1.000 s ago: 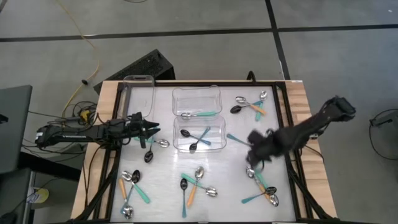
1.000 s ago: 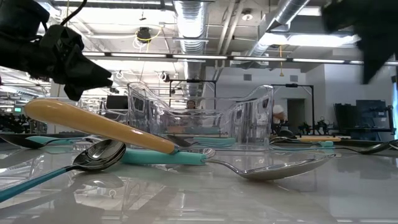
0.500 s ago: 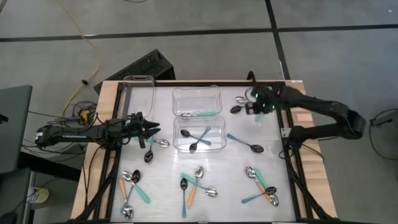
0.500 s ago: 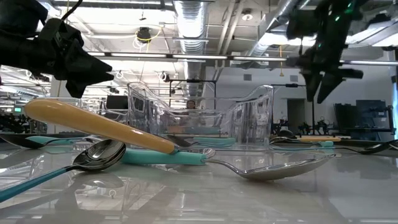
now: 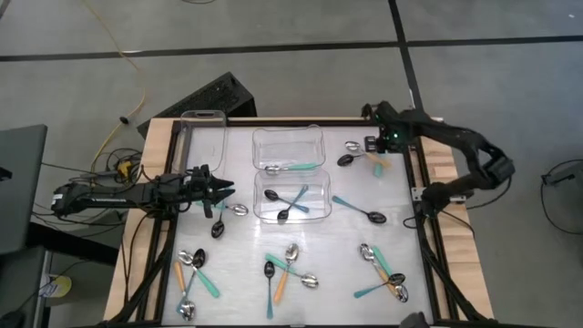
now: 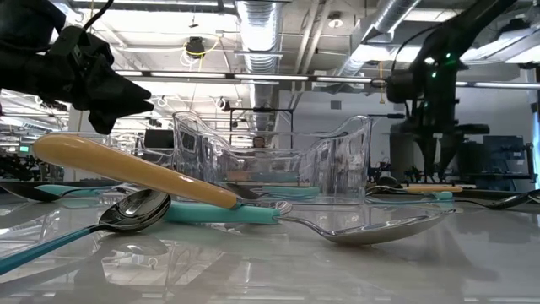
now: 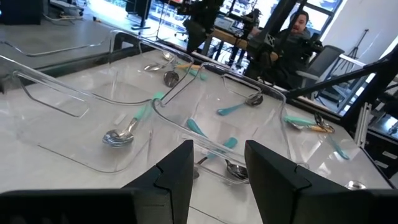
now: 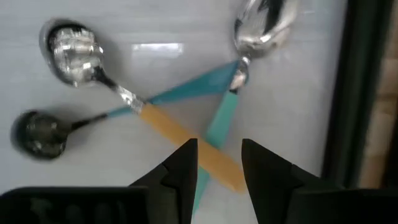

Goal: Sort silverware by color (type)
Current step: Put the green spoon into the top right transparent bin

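Small spoons lie scattered on the white table. At the far right corner three of them cross [image 5: 367, 155]: a silver bowl with an orange handle [image 8: 168, 127], a black bowl with a teal handle [image 8: 37, 134] and a silver bowl with a teal handle [image 8: 261, 18]. My right gripper [image 5: 373, 144] [image 8: 217, 165] hangs open just above this cluster, its fingers pointing down over the orange handle. My left gripper [image 5: 223, 189] [image 7: 217, 165] waits open at the left side, facing the clear tubs. One tub [image 5: 288, 150] holds a teal spoon, another [image 5: 291, 196] two crossed black-bowled ones.
A third clear tub [image 5: 202, 125] stands at the far left. More spoons lie near my left gripper [image 5: 223, 214], along the near edge [image 5: 194, 273] [image 5: 287, 269] [image 5: 384, 275], and singly at mid-right [image 5: 360, 210]. Black rails frame the table [image 5: 421, 191]. A person sits in the room beyond [image 7: 298, 28].
My right arm has swung from the table's right middle toward the far right corner and has come down over the three crossed spoons there. No spoon has moved.
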`<state>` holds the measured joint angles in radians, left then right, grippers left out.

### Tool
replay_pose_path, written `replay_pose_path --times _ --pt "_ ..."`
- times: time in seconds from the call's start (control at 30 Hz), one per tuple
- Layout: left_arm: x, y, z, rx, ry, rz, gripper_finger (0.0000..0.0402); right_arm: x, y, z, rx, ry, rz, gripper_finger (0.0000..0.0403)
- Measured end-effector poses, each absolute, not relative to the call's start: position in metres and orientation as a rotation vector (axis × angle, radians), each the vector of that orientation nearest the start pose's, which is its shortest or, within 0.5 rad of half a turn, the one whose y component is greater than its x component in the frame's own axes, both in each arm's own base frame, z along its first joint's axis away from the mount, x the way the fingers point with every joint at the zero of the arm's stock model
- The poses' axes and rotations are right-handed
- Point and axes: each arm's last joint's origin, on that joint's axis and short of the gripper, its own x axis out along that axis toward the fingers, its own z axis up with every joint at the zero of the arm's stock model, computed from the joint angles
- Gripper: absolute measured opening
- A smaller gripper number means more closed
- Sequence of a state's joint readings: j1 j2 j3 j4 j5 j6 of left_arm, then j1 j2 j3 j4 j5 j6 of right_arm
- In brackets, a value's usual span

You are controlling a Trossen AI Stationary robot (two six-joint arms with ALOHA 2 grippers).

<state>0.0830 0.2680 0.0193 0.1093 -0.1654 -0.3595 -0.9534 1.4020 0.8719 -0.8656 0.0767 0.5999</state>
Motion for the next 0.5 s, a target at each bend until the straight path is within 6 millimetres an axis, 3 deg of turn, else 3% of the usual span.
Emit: replay_pose_path --times 0.3,0.5 --pt "0.111 0.014 0.153 -0.346 0.143 0.278 0.013 0.134 -0.209 0.17 1.132 1.118 -1.255 0.0148" --pt "0.111 0.014 0.152 -0.367 0.157 0.282 0.013 0.136 -0.209 0.167 1.123 1.145 -1.26 0.0148"
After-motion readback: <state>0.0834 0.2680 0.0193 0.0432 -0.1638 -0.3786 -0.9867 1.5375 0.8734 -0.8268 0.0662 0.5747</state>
